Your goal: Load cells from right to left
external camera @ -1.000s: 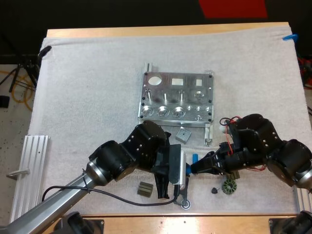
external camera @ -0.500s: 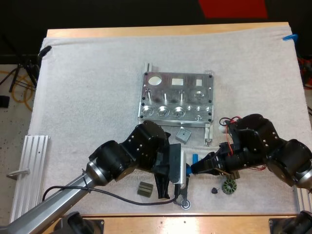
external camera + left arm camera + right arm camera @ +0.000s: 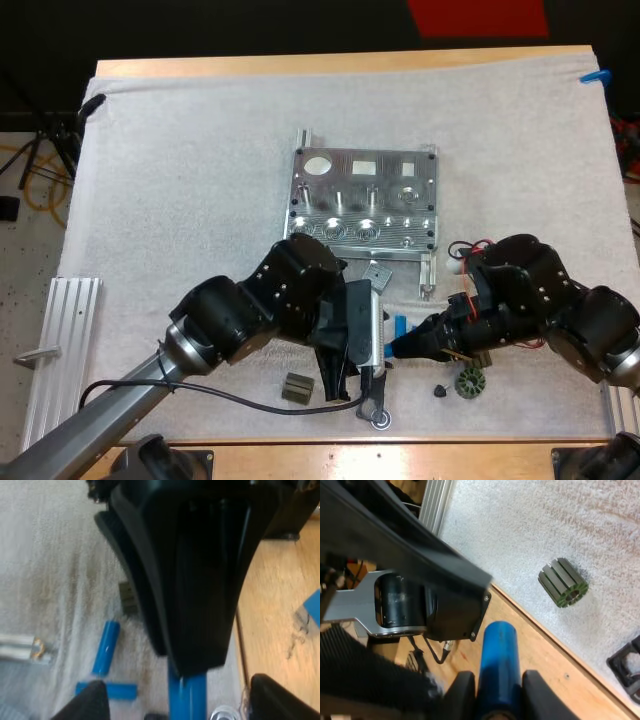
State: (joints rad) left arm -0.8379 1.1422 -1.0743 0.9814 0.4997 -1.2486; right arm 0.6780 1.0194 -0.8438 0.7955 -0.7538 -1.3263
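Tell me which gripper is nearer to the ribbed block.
Left. The left gripper is right of the ribbed block; the right gripper, holding a cell, is farther right, beyond it.

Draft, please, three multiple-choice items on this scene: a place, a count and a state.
1. Where is the small grey block relative to the metal fixture? A in one of its holes; B on the mat at its near edge; C atop it.
2. How many blue cylinders lie loose in the left wrist view? A none; B five; C two.
3. The right gripper is: A shut on a blue cylinder; B open, empty; C shut on a grooved part.
B: it rests on the mat. C: two lie there. A: fingers press the cylinder's sides.
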